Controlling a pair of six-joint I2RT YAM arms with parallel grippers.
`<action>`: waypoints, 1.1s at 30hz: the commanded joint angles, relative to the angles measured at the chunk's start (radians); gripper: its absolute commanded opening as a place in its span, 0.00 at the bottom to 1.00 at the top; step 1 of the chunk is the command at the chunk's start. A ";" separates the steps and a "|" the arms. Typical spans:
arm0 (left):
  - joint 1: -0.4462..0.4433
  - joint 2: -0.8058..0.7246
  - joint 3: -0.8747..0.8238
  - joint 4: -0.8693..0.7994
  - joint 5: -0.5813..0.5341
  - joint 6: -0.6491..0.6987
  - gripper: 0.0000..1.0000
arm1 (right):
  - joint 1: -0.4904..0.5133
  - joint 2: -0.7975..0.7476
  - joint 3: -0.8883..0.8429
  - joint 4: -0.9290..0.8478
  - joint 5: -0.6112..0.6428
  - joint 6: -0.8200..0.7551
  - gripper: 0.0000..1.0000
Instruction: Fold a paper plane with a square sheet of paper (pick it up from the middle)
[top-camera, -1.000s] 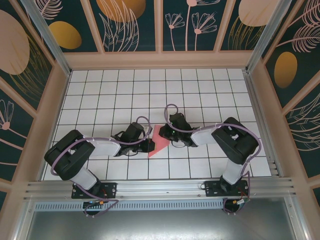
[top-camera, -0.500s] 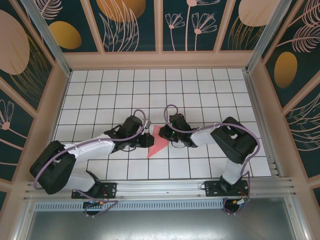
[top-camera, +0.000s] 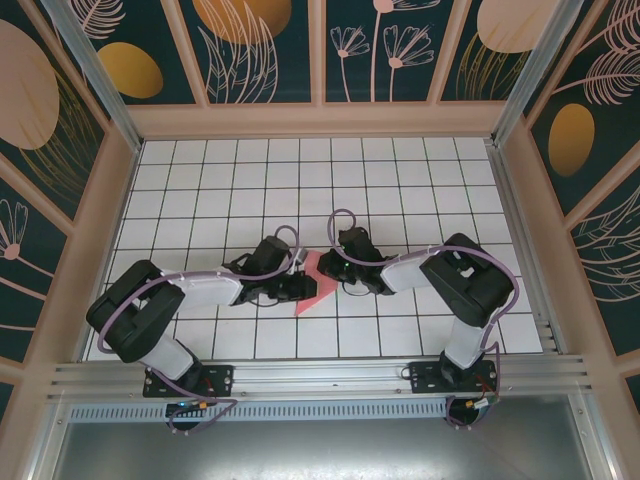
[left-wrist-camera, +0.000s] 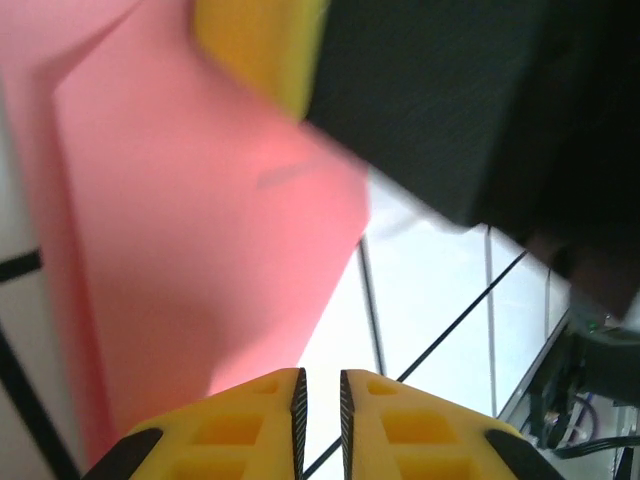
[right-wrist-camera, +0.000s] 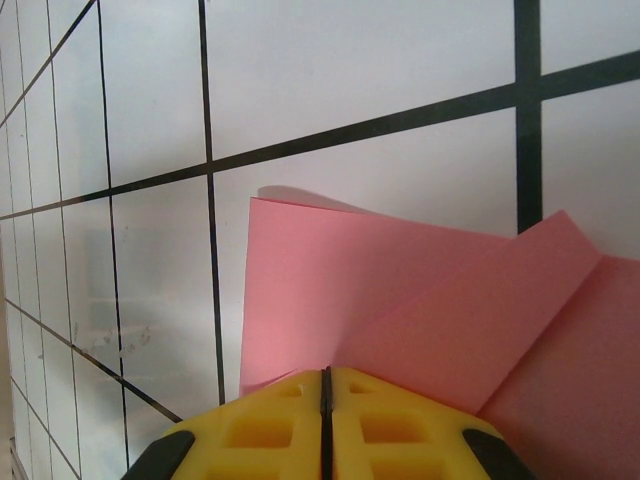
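While right claw (right-wrist-camera: 325, 383) pinches the pink sheet (right-wrist-camera: 400, 300) — left claw (left-wrist-camera: 320, 385) gapes narrowly.

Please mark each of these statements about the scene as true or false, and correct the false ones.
1. The square sheet of paper is pink. True.
2. The sheet lies flat as a full, unfolded square. False: the right wrist view shows folded layers that overlap.
3. Seen from above, the sheet lies between the left claw and the right claw. True.
4. The fingers of the right claw stand wide apart. False: they are closed together at the edge of the paper.
5. The table is bare wood. False: it is white with dark grid lines.
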 joint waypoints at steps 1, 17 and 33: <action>0.006 0.019 -0.051 0.026 0.013 -0.004 0.19 | 0.003 0.060 -0.029 -0.087 0.044 0.002 0.12; 0.007 -0.114 -0.216 -0.097 -0.020 0.067 0.17 | 0.003 0.056 -0.026 -0.127 0.067 -0.003 0.12; 0.005 -0.213 -0.195 -0.242 -0.030 0.126 0.12 | 0.003 0.056 -0.014 -0.164 0.079 -0.007 0.12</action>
